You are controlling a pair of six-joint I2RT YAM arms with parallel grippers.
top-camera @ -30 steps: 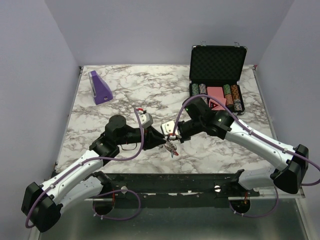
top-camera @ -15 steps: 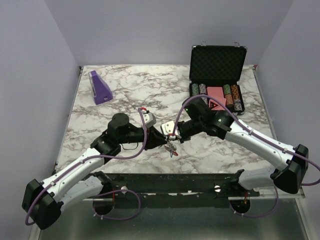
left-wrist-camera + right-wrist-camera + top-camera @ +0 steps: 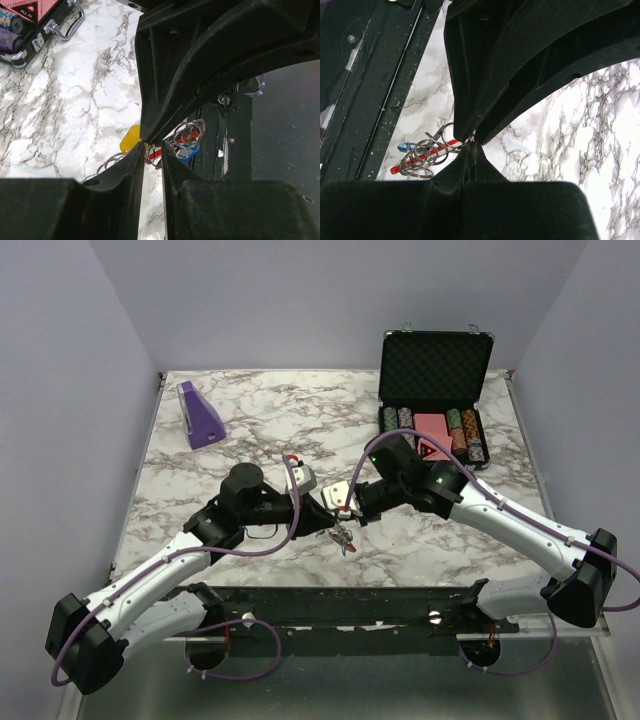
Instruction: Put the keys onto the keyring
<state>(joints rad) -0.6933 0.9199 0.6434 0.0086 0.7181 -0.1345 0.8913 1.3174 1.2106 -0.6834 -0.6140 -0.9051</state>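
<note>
The right gripper (image 3: 471,142) is closed, its tips pinching a loop of the keyring (image 3: 426,154), a bunch of thin metal rings with a red curved piece, at the lower left of its wrist view. The left gripper (image 3: 152,155) faces it, fingers a narrow gap apart; I cannot tell whether it grips anything. A yellow-headed key (image 3: 130,141) and a blue-headed key (image 3: 188,151) flank its tips, held up well above the white marble worktop (image 3: 250,430).

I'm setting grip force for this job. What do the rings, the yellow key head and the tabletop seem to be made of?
The rings: thin metal wire, polished silver; they glint. The yellow key head: probably plastic; flat, even colour, no shine. The tabletop: smooth white surface with grey marble veining; real stone or printed laminate, I cannot tell.
</note>
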